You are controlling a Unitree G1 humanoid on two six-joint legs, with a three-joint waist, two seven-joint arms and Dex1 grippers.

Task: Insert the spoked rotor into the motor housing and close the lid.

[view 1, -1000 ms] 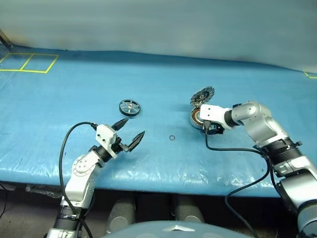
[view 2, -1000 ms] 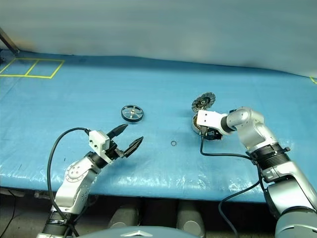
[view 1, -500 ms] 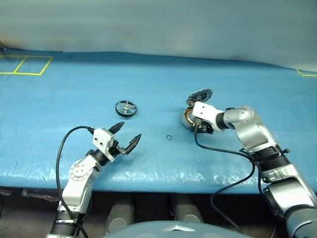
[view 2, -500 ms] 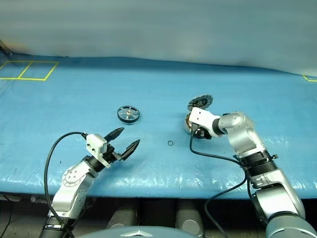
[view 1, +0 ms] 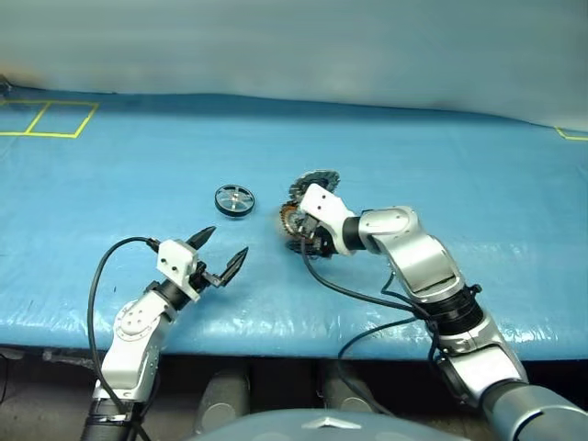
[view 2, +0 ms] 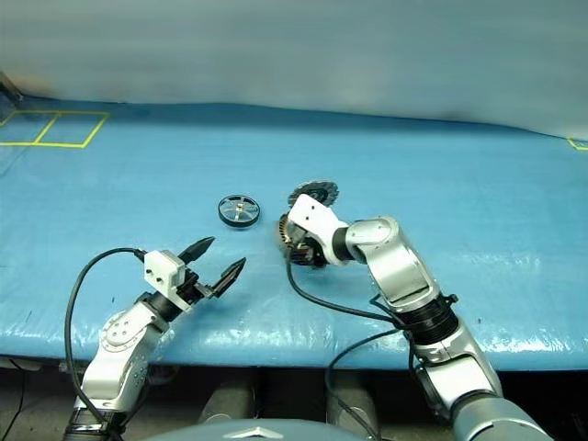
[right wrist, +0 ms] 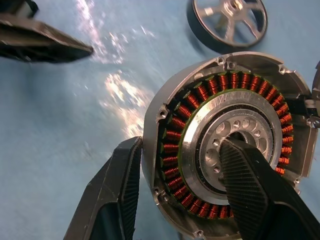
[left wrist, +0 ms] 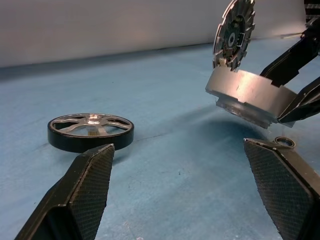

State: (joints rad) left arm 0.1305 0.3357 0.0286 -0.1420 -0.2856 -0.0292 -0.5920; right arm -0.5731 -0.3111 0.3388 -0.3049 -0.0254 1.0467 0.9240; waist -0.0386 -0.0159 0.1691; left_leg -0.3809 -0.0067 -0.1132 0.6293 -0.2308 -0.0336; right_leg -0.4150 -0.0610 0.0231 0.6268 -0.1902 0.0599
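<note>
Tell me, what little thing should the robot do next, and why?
Probably set the motor housing down on the blue mat beside the spoked rotor. The right gripper holds the housing tilted above the mat, one jaw outside its wall and one in the centre, the lid standing open. The left gripper is open, facing the rotor.

The right gripper (view 1: 306,241) gripped the housing (view 1: 292,220) mid-table, lid (view 1: 313,181) upright. The rotor (view 1: 236,199) lay just to its left. The left gripper (view 1: 220,253) was spread empty near the front edge.
</note>
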